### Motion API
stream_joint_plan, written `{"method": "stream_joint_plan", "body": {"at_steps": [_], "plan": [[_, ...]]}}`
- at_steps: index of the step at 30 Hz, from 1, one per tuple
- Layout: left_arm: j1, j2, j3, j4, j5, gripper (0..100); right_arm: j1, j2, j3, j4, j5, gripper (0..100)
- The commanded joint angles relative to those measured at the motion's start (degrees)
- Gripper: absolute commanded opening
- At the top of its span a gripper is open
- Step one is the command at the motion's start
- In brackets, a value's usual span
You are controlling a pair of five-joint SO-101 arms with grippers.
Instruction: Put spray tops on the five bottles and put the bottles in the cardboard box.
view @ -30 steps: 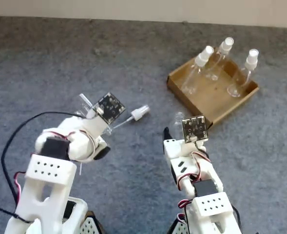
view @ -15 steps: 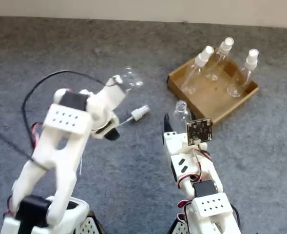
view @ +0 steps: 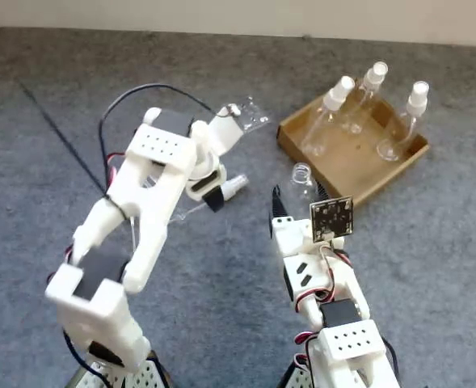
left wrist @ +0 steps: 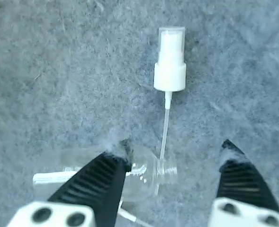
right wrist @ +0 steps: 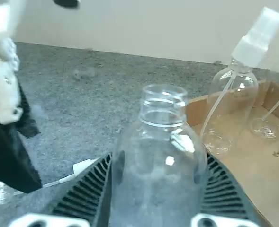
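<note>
Grey carpet (view: 60,105) covers the table under both arms. The left gripper (left wrist: 175,146) hangs low over it with its jaws spread wide and nothing held between them. A loose spray top (left wrist: 170,66) lies flat on the carpet just beyond the fingertips. Its white head points away from the gripper, and its thin tube runs back into the gap between the jaws. An uncapped clear bottle (left wrist: 144,172) lies on its side there too, partly under 1 jaw. Its neck is turned into the gap and meets the end of the tube (whether the tube goes into the neck cannot be told).

The right gripper (right wrist: 158,194) is clamped on a second clear bottle (right wrist: 160,156), held upright with its mouth open and bare. In the high view this bottle (view: 301,178) stands just beside the near wall of the cardboard box (view: 288,141), outside it and apart from the loose spray top. Inside the box stand 3 capped bottles (view: 326,113), upright, each with a white spray top on, grouped toward its far side.
</note>
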Motion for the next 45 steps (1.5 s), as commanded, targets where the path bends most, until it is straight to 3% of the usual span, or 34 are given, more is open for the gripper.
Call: {"method": "stream_joint_plan", "body": {"at_steps": [1,11,20,30,37,45], "plan": [[0.9,6.1,-11.6,3.2,-0.5,27,0.7,-1.2,4.0,-1.5,0.7,17.7],[2.9,25.0,-36.2,13.6,-0.5,27,0.7,-1.2,4.6,-1.5,0.8,17.7],[4.5,38.9,-49.2,15.1,-0.5,27,0.7,-1.2,4.6,-1.5,0.8,17.7],[3.6,43.9,-51.9,14.7,-0.5,26,0.7,-1.2,4.6,-1.5,0.8,17.7],[3.9,44.0,-51.7,14.9,-0.5,9,0.7,-1.2,4.6,-1.5,0.8,17.7],[4.1,43.3,-52.8,14.7,-0.4,9,0.7,-1.2,5.0,-1.5,0.8,17.7]]}}
